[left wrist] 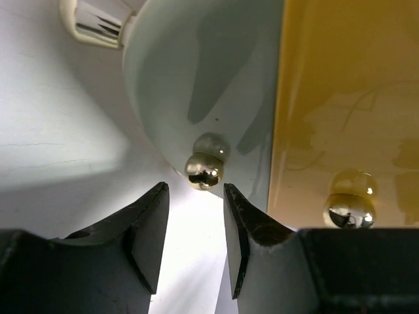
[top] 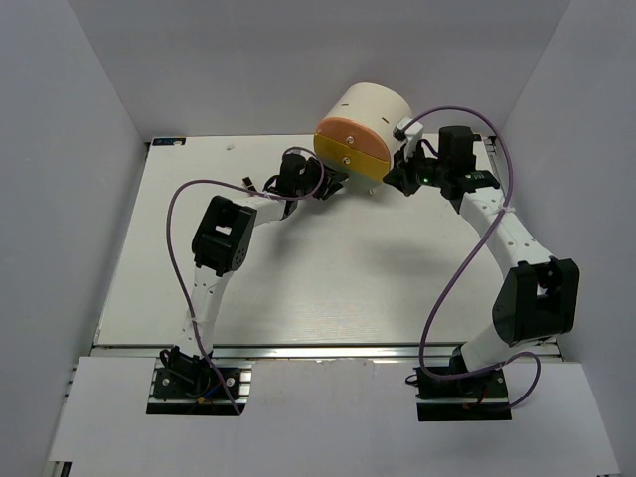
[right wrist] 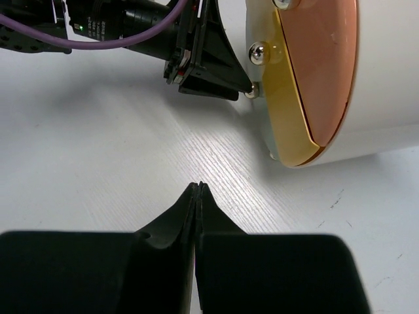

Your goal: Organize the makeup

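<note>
No makeup shows in any view. The big cream cylinder (top: 373, 109) lies on its side at the back of the table, its drawer fronts facing the arms. My left gripper (top: 333, 184) (left wrist: 195, 186) is open just short of the shiny round knob (left wrist: 204, 171) on the pale drawer front (left wrist: 196, 78); the knob sits just beyond the fingertips and touches neither finger. My right gripper (right wrist: 198, 184) (top: 402, 179) is shut with nothing in it, well above the table to the right of the cylinder (right wrist: 386, 98).
A yellow drawer front (left wrist: 347, 98) (right wrist: 288, 104) with its own knob (left wrist: 349, 210) lies beside the pale one, then a pink-orange front (right wrist: 324, 59). White walls close in the table (top: 298, 288) on three sides. Purple cables loop from both arms.
</note>
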You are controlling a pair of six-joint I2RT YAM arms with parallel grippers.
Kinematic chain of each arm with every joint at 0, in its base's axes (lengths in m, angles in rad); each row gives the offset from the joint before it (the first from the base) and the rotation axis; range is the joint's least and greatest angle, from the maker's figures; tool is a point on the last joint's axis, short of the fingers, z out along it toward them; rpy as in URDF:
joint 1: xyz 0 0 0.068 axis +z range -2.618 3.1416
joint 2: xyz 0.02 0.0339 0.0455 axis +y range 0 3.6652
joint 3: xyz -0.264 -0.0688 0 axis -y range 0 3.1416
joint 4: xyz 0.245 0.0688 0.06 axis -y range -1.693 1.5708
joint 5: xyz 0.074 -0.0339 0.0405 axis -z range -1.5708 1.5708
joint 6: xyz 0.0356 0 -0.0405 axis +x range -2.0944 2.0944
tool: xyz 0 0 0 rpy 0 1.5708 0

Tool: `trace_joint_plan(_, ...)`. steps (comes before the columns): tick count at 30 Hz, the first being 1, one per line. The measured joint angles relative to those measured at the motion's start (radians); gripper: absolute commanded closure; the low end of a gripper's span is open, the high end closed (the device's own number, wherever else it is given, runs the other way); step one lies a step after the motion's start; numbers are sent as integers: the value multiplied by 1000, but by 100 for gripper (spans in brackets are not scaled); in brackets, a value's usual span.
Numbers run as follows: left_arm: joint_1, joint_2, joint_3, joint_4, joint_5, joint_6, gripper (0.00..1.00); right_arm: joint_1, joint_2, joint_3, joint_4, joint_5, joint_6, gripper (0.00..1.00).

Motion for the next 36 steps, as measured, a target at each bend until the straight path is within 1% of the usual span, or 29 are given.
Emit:
trace_joint_plan(6, 0, 1, -1, 41, 0, -17, 51, 0, 0, -6, 0, -6, 7, 100)
trace_joint_plan(11, 0, 18, 3, 63, -5, -31, 54, 0, 0, -18, -3, -6, 11, 100)
trace_joint_plan(18, 0, 48, 27, 86, -9, -47, 65, 0, -2, -24, -2, -6, 13, 100)
trace_joint_plan(22, 0, 48, 27, 86, -8, -50, 75, 0, -6, -33, -4, -7, 14, 100)
trace_joint_plan(25, 0, 48, 21, 95, -9, -49, 79, -2, -8, -33, -3, -7, 13, 100)
trace_joint_plan(30, 0, 19, -61, 166, -29, -50, 81, -6, -9, -33, -3, -7, 14, 100)
trace_joint_plan(36, 0, -97, -234, 192, -42, -15, 82, -6, -19, -49, -3, -8, 14, 100)
